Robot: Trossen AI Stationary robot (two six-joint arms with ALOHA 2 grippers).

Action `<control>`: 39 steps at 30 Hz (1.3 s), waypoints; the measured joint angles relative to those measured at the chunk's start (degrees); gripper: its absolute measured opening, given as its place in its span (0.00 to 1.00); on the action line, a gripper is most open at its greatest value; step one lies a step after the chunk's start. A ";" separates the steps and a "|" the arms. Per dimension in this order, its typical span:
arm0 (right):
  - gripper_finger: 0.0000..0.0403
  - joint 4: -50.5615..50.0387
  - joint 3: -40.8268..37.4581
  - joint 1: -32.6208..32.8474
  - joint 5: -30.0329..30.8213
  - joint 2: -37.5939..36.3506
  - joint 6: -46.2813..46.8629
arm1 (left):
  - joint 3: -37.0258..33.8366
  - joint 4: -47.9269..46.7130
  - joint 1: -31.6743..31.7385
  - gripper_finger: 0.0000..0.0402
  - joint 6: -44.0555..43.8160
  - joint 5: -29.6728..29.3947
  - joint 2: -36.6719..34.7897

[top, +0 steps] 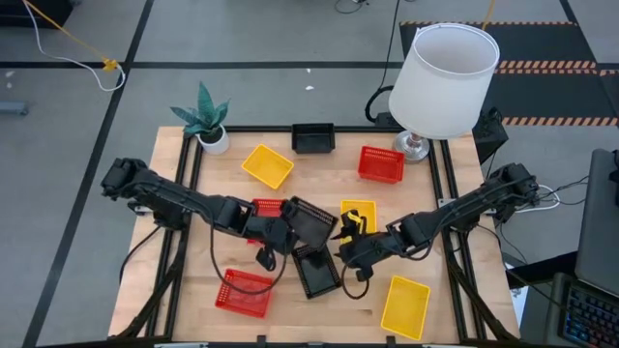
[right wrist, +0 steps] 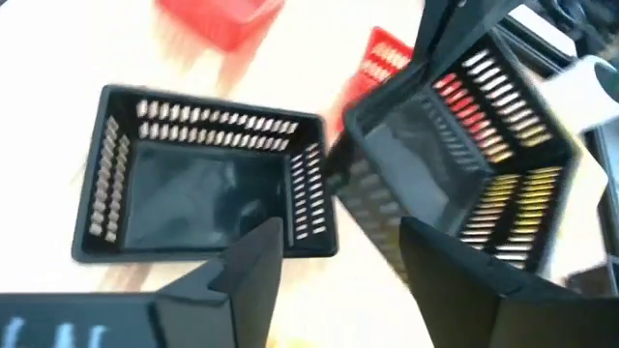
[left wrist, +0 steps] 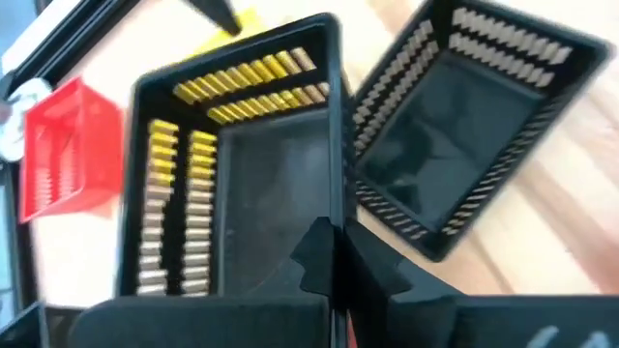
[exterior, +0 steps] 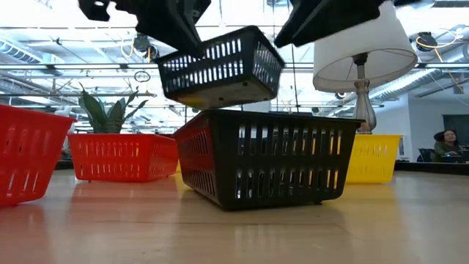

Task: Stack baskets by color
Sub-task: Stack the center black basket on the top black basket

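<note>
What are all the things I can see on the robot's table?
black baskets: three, black; one at the far edge, one on the table front middle, one lifted and tilted above it
red baskets: three, red; far right, partly under the left arm, front left
yellow baskets: three, yellow; far left, middle, front right
lamp: one, white shade, far right corner
plant: one, green in a white pot, far left corner
table: one, light wood
person: one, far off in the room
left end effector: shut on the lifted black basket's rim
right end effector: open, beside the lifted basket
</note>
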 joint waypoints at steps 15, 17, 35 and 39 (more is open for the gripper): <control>0.57 1.42 7.28 -1.12 13.06 0.00 11.31 | 0.00 6.21 2.04 0.03 -3.48 -13.28 0.00; 0.55 1.42 7.28 -1.40 15.92 0.00 11.65 | 0.00 7.64 2.02 0.04 -3.46 -14.08 -0.02; 0.36 2.21 6.91 -4.66 20.80 2.60 12.69 | 0.00 8.66 3.38 0.02 -4.05 -17.38 -0.02; 0.36 1.25 6.91 -4.98 22.15 2.60 12.44 | 0.00 9.15 3.44 0.03 -4.11 -17.43 -0.02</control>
